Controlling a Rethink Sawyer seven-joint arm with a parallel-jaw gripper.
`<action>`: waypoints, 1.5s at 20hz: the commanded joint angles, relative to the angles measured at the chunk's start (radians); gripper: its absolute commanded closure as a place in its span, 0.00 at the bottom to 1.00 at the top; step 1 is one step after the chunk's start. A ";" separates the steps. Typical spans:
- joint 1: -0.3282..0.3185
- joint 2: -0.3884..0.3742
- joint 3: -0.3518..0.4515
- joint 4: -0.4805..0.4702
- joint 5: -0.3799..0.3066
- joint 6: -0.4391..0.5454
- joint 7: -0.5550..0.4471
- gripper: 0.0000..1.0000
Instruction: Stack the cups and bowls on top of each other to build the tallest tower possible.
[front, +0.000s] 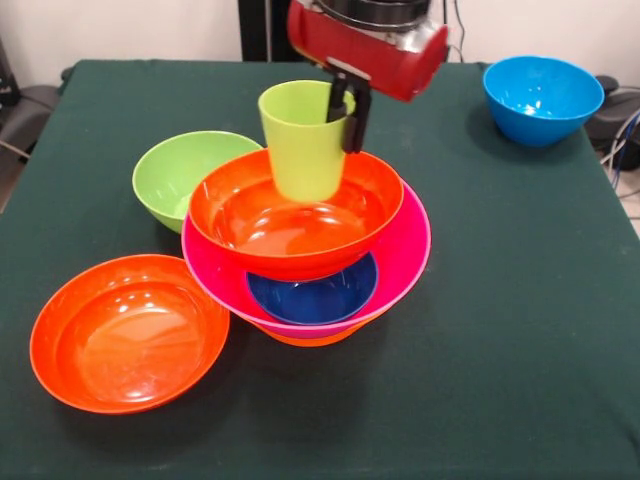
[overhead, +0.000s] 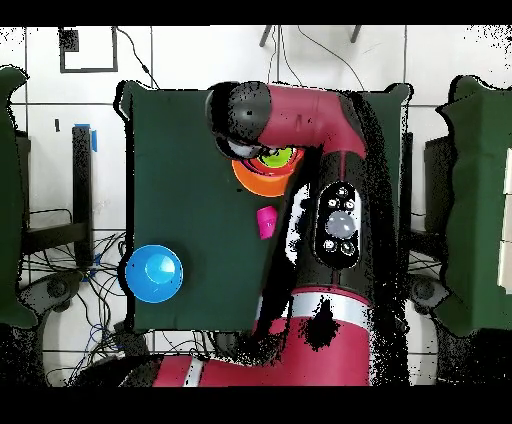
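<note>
The tower (front: 310, 250) stands mid-table: an orange bowl at the bottom with only a sliver showing (front: 310, 338), a big pink bowl (front: 400, 265), a small dark blue bowl (front: 312, 295) inside it, and a red-orange bowl (front: 290, 225) tilted on top. My gripper (front: 348, 118) comes down from above and is shut on the right rim of the lime green cup (front: 300, 140), one finger inside and one outside. The cup stands upright inside the top bowl; whether it rests on it I cannot tell. In the overhead view the arm hides most of the tower; the cup (overhead: 278, 157) shows. A pink cup is in view there too, beside the tower.
A green bowl (front: 185, 175) sits just left of the tower, touching or nearly touching it. A shallow red-orange bowl (front: 130, 330) lies at the front left. A light blue bowl (front: 543, 97) stands at the far right corner, also in the overhead view (overhead: 154, 272).
</note>
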 joint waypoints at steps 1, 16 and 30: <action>0.028 0.058 -0.070 -0.068 -0.021 0.081 0.232 1.00; 0.007 0.065 -0.087 0.002 0.024 -0.032 0.158 1.00; 0.033 0.069 -0.118 0.007 0.040 -0.039 0.168 1.00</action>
